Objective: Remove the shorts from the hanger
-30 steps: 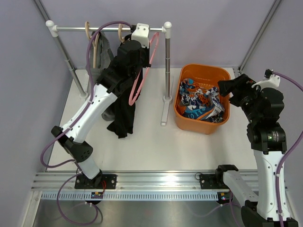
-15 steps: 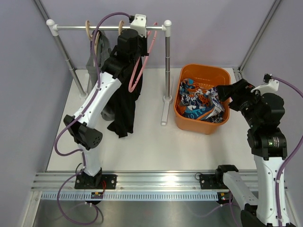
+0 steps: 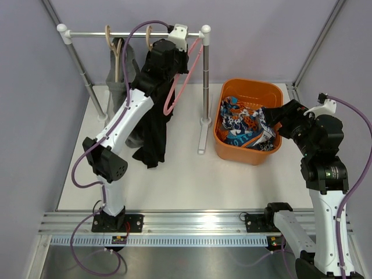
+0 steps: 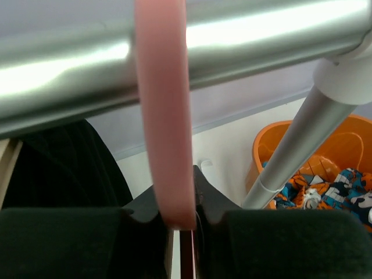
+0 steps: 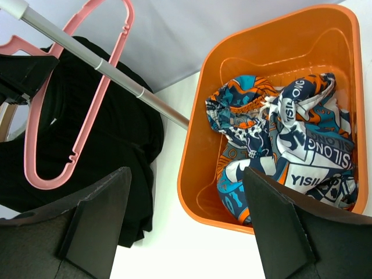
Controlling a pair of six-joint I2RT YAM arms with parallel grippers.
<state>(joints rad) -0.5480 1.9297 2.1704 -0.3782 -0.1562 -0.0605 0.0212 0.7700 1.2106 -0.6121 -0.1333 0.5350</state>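
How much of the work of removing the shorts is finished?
Done: the printed shorts lie in the orange bin. In hand: the left gripper holds the empty pink hanger at the rail. Left: the black shorts and the grey shorts hang from that rail.

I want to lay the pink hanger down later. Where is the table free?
Free: the wide table strip in front of the orange bin and the black shorts. Crowded: under the rail, where the grey shorts also hang.
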